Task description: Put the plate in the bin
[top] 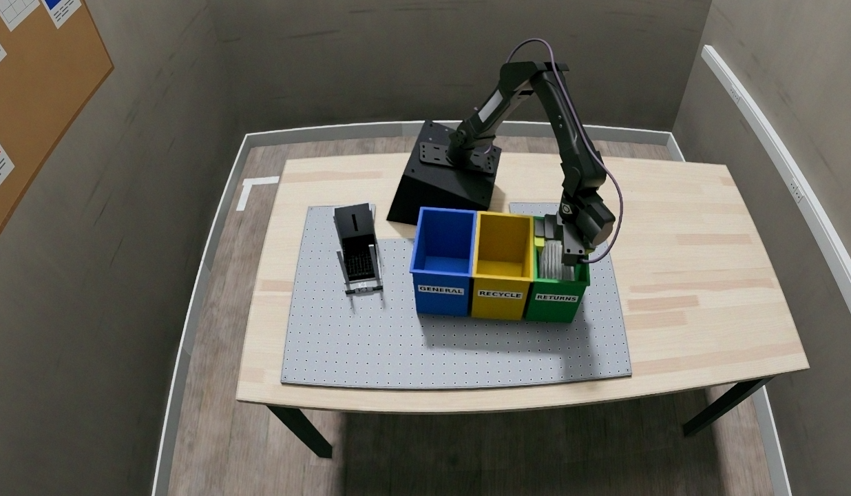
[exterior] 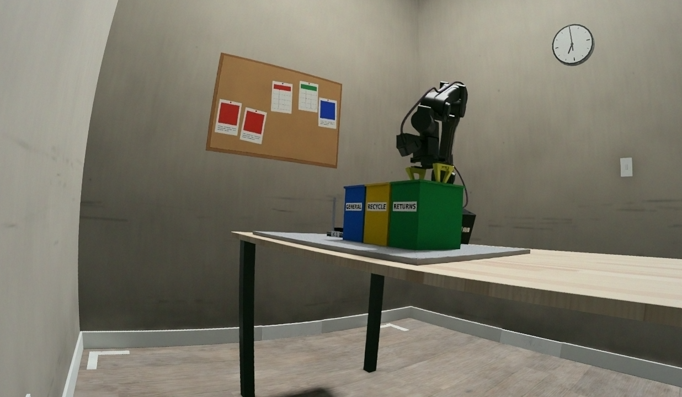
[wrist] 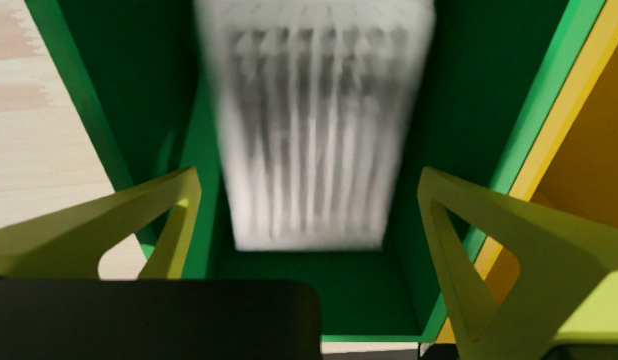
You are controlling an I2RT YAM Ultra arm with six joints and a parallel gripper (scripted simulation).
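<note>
End effector: I see it (wrist: 309, 220) spread wide over the green RETURNS bin (top: 556, 302), yellow fingers clear of the plate, gripping nothing
Plate: white 96-well plate (wrist: 314, 130) is inside the green bin, below the fingers, blurred in my wrist view; tilt I cannot judge
Bins: blue GENERAL bin (top: 440, 293), yellow RECYCLE bin (top: 501, 295) and the green one stand upright, side by side, touching, on the grey mat (top: 366, 345)
Rack K1: rack (top: 354, 220) stands well apart from the bins, a dark plate (top: 359, 262) in it
Tabletop: wood (top: 693, 246), carrying mat and arm base (top: 416, 197)
</note>
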